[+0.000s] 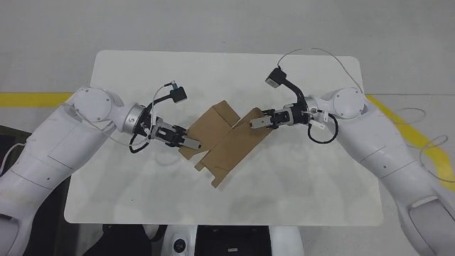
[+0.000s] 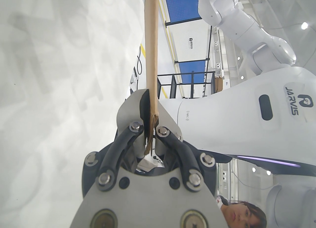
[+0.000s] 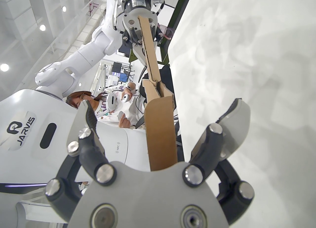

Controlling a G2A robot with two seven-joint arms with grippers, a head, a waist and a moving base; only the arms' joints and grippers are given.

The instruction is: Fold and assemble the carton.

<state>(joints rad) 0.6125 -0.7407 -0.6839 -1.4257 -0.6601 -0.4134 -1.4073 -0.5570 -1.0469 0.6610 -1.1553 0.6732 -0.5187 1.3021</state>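
A flat brown cardboard carton (image 1: 226, 139) is held over the middle of the white table (image 1: 320, 185), spanning between both arms. My left gripper (image 1: 190, 143) is shut on the carton's left edge; in the left wrist view the cardboard (image 2: 151, 41) runs edge-on away from the pinching fingers (image 2: 144, 105). My right gripper (image 1: 257, 122) is at the carton's right end. Its fingers (image 3: 86, 118) stand wide apart on either side of a cardboard flap (image 3: 160, 130) without touching it.
The table is bare on all sides of the carton; a yellow floor line (image 1: 28, 99) passes behind it. A cable (image 1: 320, 51) loops above the right arm. A person sits beyond the table's front edge.
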